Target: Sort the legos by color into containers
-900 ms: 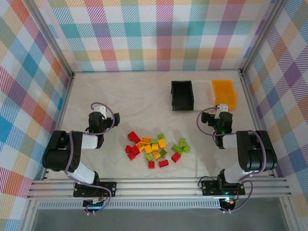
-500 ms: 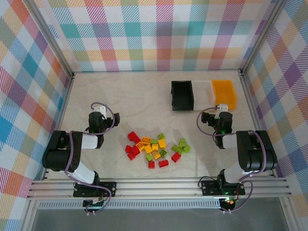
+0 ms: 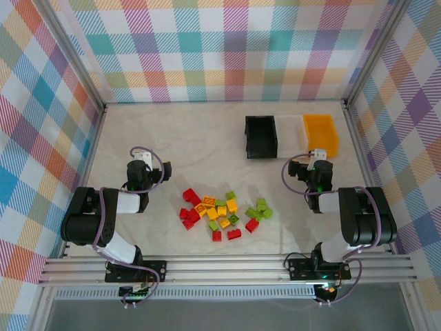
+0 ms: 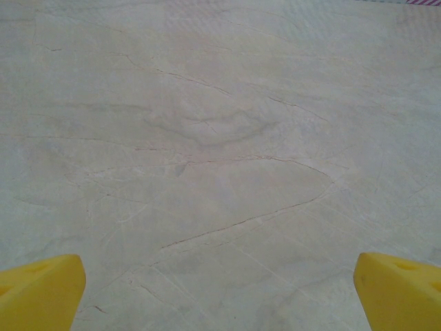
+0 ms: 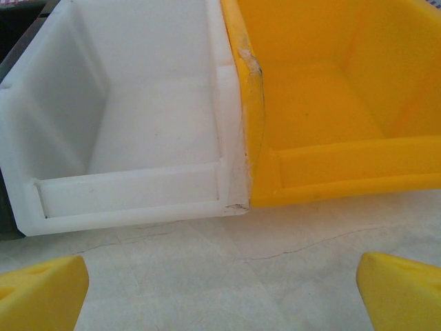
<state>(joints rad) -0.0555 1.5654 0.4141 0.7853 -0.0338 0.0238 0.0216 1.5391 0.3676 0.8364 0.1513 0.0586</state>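
The legos [image 3: 223, 214], small red, yellow-orange and lime green bricks, lie in a loose heap on the table between the two arms. Three containers stand in a row at the back right: black [image 3: 261, 136], white [image 3: 289, 129] and orange [image 3: 322, 134]. My left gripper [image 3: 140, 158] is folded back left of the heap, open [image 4: 219, 279] over bare table. Just in front of the bins sits my right gripper [image 3: 318, 156], open [image 5: 220, 283] and holding nothing. It faces the white bin [image 5: 131, 189] and the orange bin [image 5: 344, 165], both of which look empty.
Plaid walls and metal frame rails [image 3: 95, 114] enclose the pale marble-patterned table [image 3: 186, 138]. The back left of the table is open surface. A rail [image 3: 227, 267] runs along the near edge, where the arm bases are bolted.
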